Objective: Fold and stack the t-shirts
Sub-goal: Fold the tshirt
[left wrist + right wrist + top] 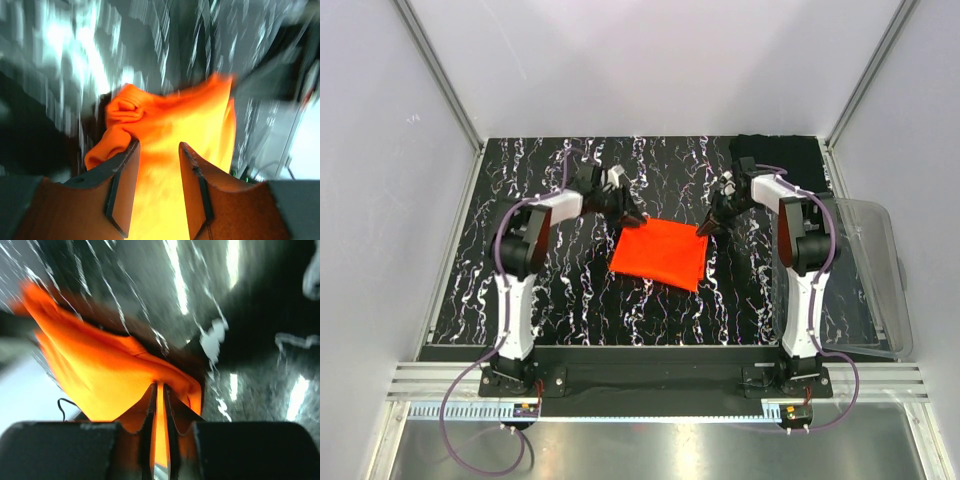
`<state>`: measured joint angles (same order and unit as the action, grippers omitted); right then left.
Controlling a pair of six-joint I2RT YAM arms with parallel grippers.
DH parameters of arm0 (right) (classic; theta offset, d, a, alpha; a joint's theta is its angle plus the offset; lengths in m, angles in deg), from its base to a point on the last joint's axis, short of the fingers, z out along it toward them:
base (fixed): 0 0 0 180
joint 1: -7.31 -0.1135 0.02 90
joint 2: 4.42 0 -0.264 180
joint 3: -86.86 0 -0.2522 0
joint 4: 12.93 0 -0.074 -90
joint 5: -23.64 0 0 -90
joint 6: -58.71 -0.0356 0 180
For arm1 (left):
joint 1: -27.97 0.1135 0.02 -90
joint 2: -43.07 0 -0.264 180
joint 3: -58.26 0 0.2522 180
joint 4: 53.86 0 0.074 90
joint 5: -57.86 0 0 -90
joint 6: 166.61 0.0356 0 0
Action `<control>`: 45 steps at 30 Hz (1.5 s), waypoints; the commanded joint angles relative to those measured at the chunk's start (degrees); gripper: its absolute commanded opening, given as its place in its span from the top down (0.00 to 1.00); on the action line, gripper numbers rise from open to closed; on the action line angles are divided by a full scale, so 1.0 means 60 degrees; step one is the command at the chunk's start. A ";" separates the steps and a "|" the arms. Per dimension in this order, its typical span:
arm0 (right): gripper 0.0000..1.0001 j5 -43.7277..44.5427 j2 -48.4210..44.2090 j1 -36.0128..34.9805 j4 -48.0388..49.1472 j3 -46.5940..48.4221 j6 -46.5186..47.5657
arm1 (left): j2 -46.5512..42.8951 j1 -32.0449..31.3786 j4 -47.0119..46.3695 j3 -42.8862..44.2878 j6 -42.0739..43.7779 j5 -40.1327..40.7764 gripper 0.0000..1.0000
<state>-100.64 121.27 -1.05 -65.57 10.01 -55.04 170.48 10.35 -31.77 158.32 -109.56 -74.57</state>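
Observation:
The orange-red t-shirt [660, 253] lies folded in a rough rectangle on the marbled table. My left gripper [633, 216] is at its far left corner. In the left wrist view the jaws [159, 145] stand apart over the orange cloth [175, 120], with a bunched fold at the left fingertip. My right gripper [706, 228] is at the far right corner. In the right wrist view it [159, 386] is shut on a thin edge of the orange cloth [100, 370]. The black t-shirt [781, 160] lies at the back right corner.
A clear plastic bin [868, 272] stands at the right edge, beside the right arm. Grey walls with metal rails enclose the black, white-veined table [550, 290] on three sides.

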 commanded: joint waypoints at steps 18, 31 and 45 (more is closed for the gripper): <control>0.59 -0.3000 -0.1846 -0.1315 -0.1373 0.0133 0.0456 | -0.3102 0.0111 0.0021 -0.1930 -0.0568 -0.0483 0.55; 0.78 -0.3546 -0.1421 -0.1713 -0.0567 -0.2372 0.1277 | 0.0003 0.0374 0.0718 -0.0323 0.0627 -0.0062 0.60; 0.73 -0.3118 -0.2682 -0.1873 -0.1314 -0.2153 0.1131 | -0.3743 0.0127 0.1730 -0.1108 0.0307 0.0729 0.52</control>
<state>-118.10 107.32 -11.08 -72.47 -4.64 -48.17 156.78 12.25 -20.92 154.08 -106.81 -71.93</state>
